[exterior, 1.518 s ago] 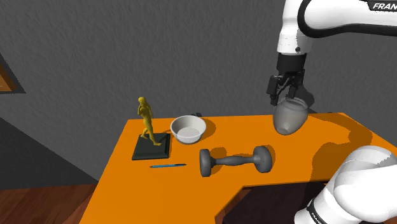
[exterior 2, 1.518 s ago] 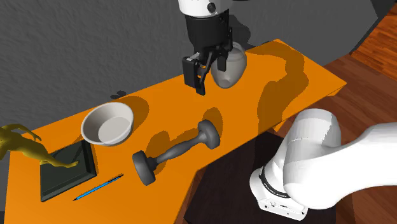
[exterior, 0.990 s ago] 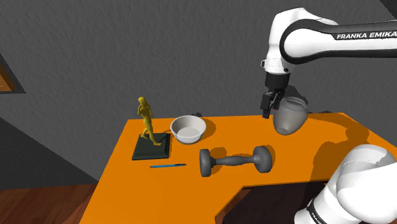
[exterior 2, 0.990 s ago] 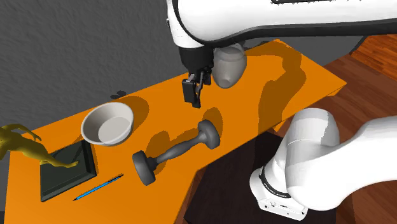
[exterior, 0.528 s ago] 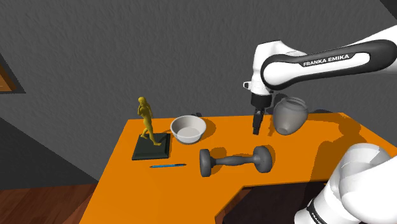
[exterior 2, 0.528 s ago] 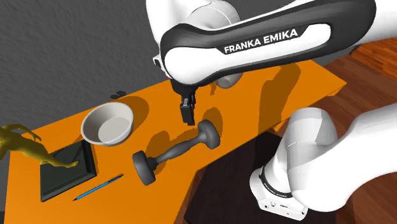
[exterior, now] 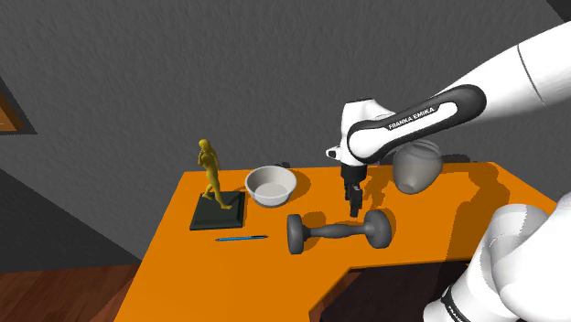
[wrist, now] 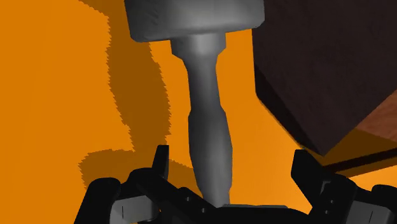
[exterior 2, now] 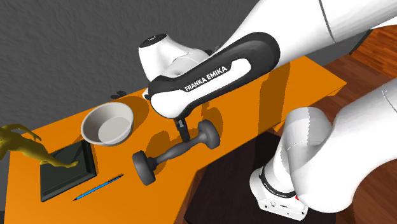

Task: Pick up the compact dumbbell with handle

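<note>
While the pincer (exterior: 353,209) hangs low over the orange counter (exterior: 229,274), its two black fingers (wrist: 161,162) are spread wide apart. In the wrist view the handle of the dark grey dumbbell (wrist: 210,127) runs up between the fingers, and neither finger touches it. The dumbbell (exterior: 337,231) lies flat on the counter, close to the near edge, with one round end toward the shoulder view's left and the other toward its right. The pincer is just above the handle, closer to the right end. In the second exterior view the white arm bends down over the dumbbell (exterior 2: 177,153), and the pincer (exterior 2: 184,135) pokes out under it. A grey bowl (exterior: 270,186) sits farther back on the counter, to the left of the pincer in the shoulder view. A gold statue of a person (exterior: 210,174) stands on a dark flat base, left of the bowl. A thin blue pencil (exterior: 242,238) lies near the base, left of the dumbbell. A grey round pot (exterior: 416,167) is behind the arm, on the far right.
</note>
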